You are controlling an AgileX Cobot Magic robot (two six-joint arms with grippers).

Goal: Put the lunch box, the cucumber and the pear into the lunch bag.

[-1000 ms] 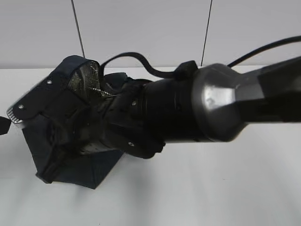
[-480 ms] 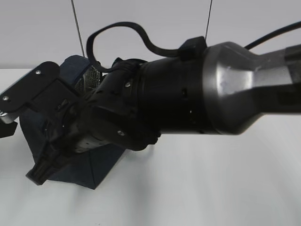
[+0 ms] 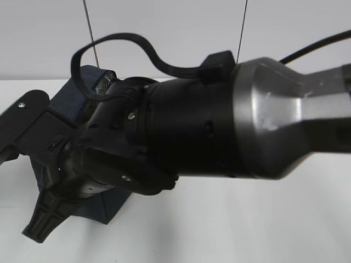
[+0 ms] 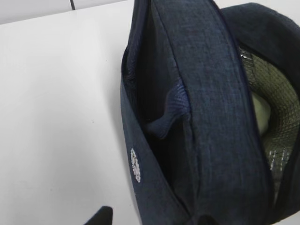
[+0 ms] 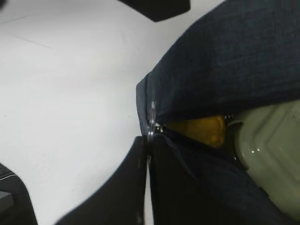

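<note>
The dark navy lunch bag (image 3: 68, 101) stands on the white table, mostly hidden behind my right arm (image 3: 219, 126); the arm's cable loops up above it. In the right wrist view my right gripper (image 5: 149, 141) is shut on the metal zipper ring (image 5: 152, 127) at the bag's corner. Through the gap there I see the yellow pear (image 5: 197, 129) and the sage-green lunch box lid (image 5: 267, 145) inside. The cucumber is hidden. My left gripper (image 4: 151, 218) is open and straddles the bag's side wall (image 4: 154, 154); the foil lining (image 4: 262, 79) and the lid (image 4: 260, 115) show there.
White table (image 4: 56, 93) spreads left of the bag. A black part (image 5: 157, 7) sits at the top of the right wrist view and another (image 5: 9, 197) at its lower left. Two thin dark lines (image 3: 88, 33) run down the back wall.
My right arm has swung down and left towards the camera, with its gripper still at the bag. The arm's cable loop has risen and shifted left. More of the bag is covered.
</note>
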